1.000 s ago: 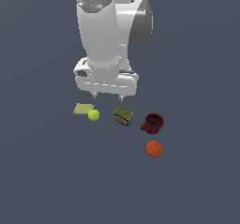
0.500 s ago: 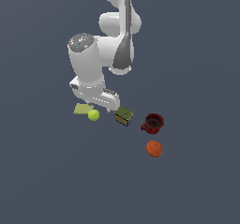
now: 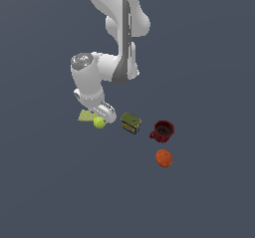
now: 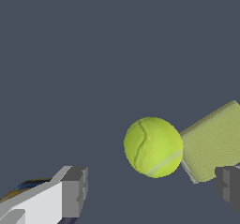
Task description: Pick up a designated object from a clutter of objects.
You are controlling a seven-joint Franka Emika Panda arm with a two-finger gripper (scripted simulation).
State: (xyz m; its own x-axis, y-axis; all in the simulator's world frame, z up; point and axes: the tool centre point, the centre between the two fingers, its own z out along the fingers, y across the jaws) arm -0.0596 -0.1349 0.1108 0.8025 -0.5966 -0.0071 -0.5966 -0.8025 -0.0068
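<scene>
The end effector hangs low over the dark grey surface, its two grey fingertips spread wide apart — nothing is between them yet. In the wrist view one fingertip sits on a white finger body, and the other shows only partly at the frame's edge. The yellow-green ball lies on the surface in the gap ahead of the fingers, closer to the second fingertip than to the first, and touches neither.

In the exterior view the ball rests just below the white wrist housing, which hides the fingers themselves. The flat pale-green pad lies beside the ball on the exterior view's left; in the wrist view its corner meets or nearly meets the ball — whether they actually touch cannot be told.

Toward the exterior view's right, the olive-green can with its yellow label stands near the ball but apart from it. Farther right is the dark red mug, upright with its opening upward, and the orange ball lies just in front of the mug, well apart from the yellow-green ball.
</scene>
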